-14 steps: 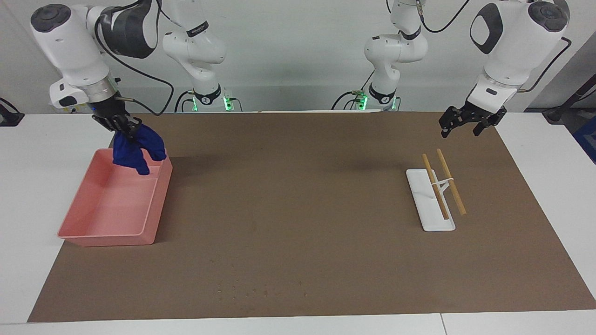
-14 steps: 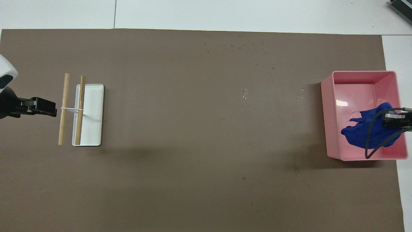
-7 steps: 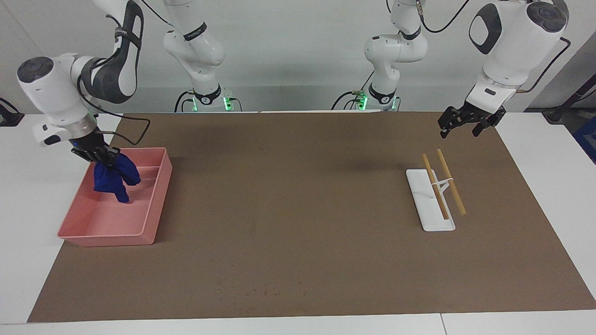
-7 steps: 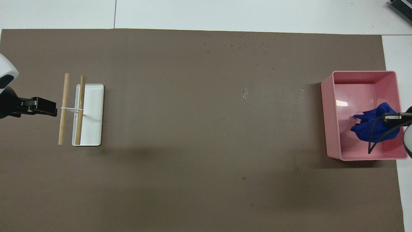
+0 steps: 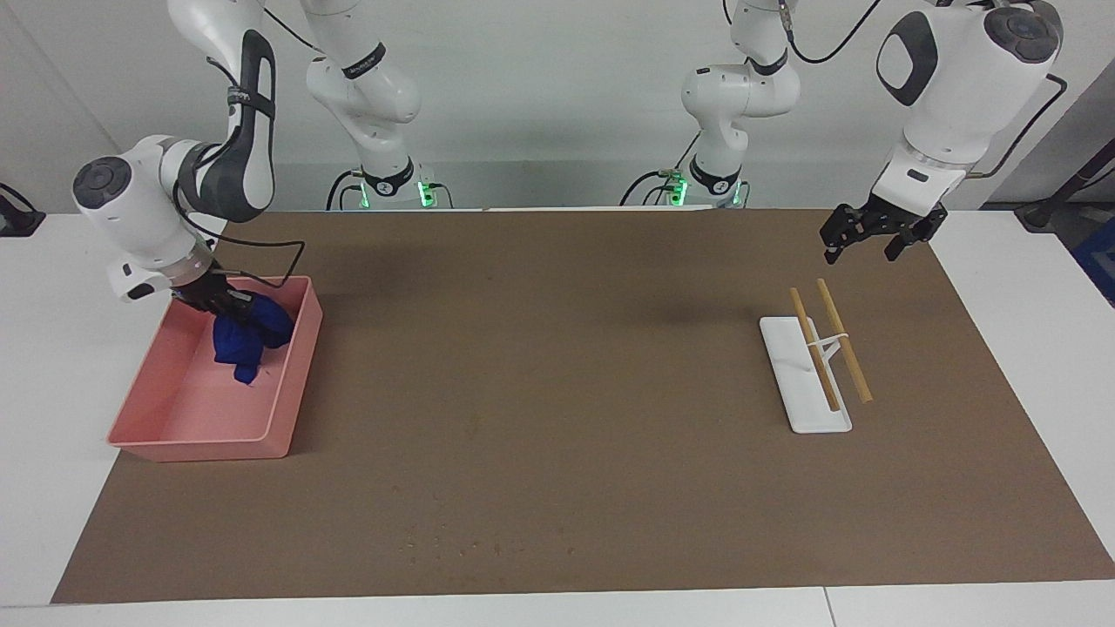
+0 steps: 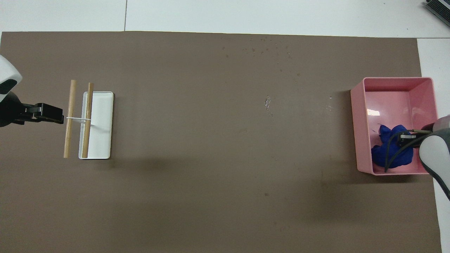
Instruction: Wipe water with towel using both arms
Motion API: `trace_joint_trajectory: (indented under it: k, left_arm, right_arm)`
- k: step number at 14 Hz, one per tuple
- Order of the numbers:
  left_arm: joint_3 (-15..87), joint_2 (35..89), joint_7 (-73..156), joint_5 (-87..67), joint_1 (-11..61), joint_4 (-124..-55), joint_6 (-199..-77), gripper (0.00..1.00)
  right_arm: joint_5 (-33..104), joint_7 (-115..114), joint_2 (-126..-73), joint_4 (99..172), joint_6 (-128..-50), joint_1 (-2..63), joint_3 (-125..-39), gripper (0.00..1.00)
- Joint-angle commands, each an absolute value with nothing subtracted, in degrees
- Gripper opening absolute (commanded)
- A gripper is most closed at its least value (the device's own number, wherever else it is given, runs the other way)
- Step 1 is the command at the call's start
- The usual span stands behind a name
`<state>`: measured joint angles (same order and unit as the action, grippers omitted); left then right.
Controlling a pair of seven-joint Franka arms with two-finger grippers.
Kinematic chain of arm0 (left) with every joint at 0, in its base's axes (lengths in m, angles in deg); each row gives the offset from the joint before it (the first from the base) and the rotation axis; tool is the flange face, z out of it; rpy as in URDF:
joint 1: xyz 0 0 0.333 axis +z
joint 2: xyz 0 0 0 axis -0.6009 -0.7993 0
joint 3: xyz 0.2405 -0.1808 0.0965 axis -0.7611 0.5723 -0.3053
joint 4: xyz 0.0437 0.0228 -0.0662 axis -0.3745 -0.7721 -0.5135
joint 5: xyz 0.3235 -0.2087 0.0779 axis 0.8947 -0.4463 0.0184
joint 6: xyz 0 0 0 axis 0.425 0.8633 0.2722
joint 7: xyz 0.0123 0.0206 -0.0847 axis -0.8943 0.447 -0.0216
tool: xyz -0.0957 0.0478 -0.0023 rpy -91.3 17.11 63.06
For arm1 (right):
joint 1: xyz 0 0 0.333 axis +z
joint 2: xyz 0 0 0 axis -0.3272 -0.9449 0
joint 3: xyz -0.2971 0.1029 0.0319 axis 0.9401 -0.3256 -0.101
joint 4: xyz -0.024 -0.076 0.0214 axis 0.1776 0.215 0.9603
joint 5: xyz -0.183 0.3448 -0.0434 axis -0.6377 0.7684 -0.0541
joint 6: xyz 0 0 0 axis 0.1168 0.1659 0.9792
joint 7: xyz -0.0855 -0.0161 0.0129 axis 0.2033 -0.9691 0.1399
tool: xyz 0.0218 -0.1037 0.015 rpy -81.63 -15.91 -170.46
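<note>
**Blue towel lowered into the pink bin**

Since the earlier frames the right gripper (image 5: 228, 305) has come down from above the pink bin's (image 5: 287, 383) rim and now sits inside it, at the end nearer the robots. The blue towel (image 5: 244, 344), which hung clear of the bin 1 second ago, now slumps in a crumpled heap on the bin floor, bunched against the wall nearer the robots. The gripper is on top of the towel; I cannot tell whether its fingers are gripping the cloth or parted from it. In the overhead view the towel (image 6: 390, 153) fills the near corner of the bin (image 6: 360, 123), and the rest of the floor is bare pink, with a bright glint on it.

The left gripper (image 5: 875, 233) has hardly shifted. It waits in the air over the brown mat (image 5: 557, 392) at the left arm's end of the table, fingers spread wide and holding nothing.

Just beside it on the mat lies a flat white tray (image 5: 797, 383). 2 wooden sticks (image 5: 827, 348), joined by a thin white band, lie lengthwise: 1 rests across the tray, the other along its edge over the mat.

A scatter of small water drops (image 5: 488, 544) marks the mat at its edge farthest from the robots, well apart from both bin and tray.
</note>
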<state>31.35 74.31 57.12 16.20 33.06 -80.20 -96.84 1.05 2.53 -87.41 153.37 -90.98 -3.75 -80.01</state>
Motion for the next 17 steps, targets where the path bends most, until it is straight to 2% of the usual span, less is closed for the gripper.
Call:
trace_joint_trajectory:
  k: [1, 7, 10, 17]
  left_arm:
    - [30.5, 73.8, 57.6, 16.7, 31.8, -79.3, -96.4, 1.0]
    - [30.7, 74.0, 57.8, 16.7, 31.7, -79.0, -96.2, 1.0]
    - [31.4, 74.7, 57.8, 16.6, 31.6, -78.7, -95.7, 1.0]
    - [31.4, 75.4, 57.1, 13.3, 31.7, -76.5, -93.9, 1.0]
  right_arm:
    - [1.3, 3.8, -85.4, 151.8, -87.6, -4.0, -80.9, 1.0]
    - [2.8, 7.6, -82.5, 140.5, -76.9, -3.6, -88.5, 1.0]
    - [2.8, 15.6, -83.8, 131.6, -70.1, -3.4, -94.5, 1.0]
    - [1.7, 18.9, -84.6, 123.3, -65.6, 1.7, -96.2, 1.0]
